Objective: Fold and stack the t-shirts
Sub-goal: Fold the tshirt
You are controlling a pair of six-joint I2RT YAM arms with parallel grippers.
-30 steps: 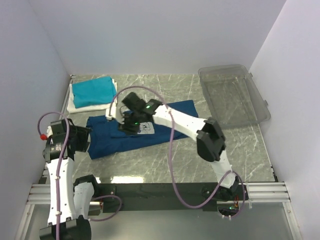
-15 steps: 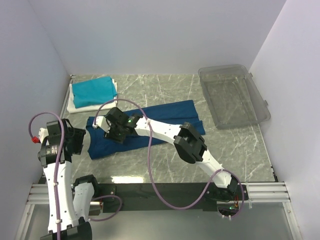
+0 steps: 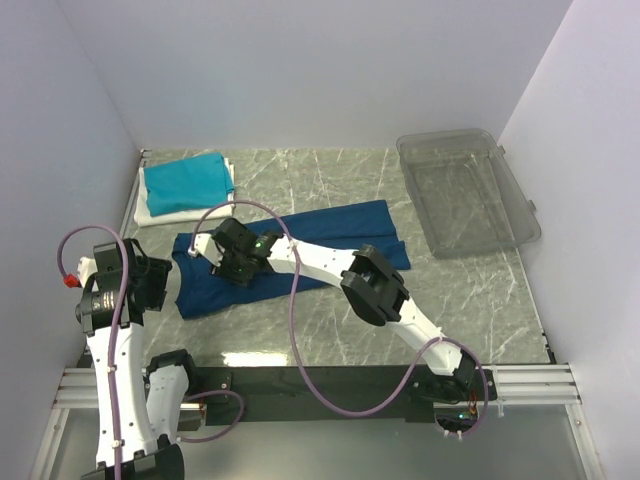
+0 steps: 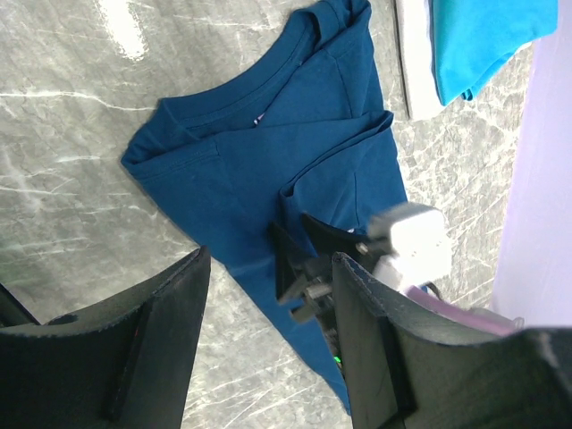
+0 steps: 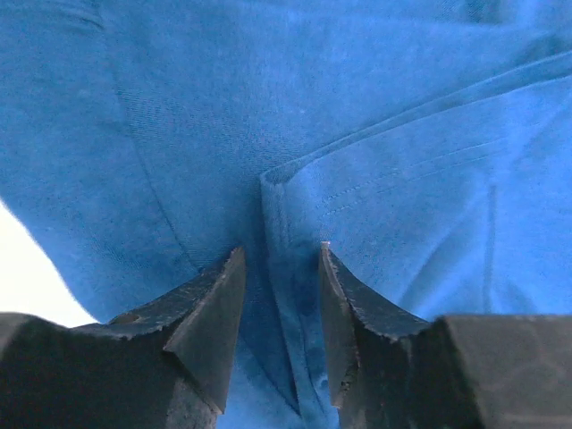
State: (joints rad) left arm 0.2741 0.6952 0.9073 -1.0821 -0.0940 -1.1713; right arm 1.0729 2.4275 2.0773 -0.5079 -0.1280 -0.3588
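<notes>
Navy t-shirt (image 3: 340, 220) under right tool (image 5: 281, 264), grip unclear, left tool (image 4: 268, 264) released, plastic bin (image 3: 520, 215) apart

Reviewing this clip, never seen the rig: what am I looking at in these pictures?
Two robot arms bolted at the table edge. The overhead picture shows both; the other two come from a camera on each wrist, its fingers in view. On the table: a half-folded navy t-shirt, a teal t-shirt folded on a white t-shirt at back left, a clear plastic bin at right. The right gripper is down on the navy shirt, jaws open astride a folded edge, nothing clamped. The left gripper hangs open and empty nearby.
</notes>
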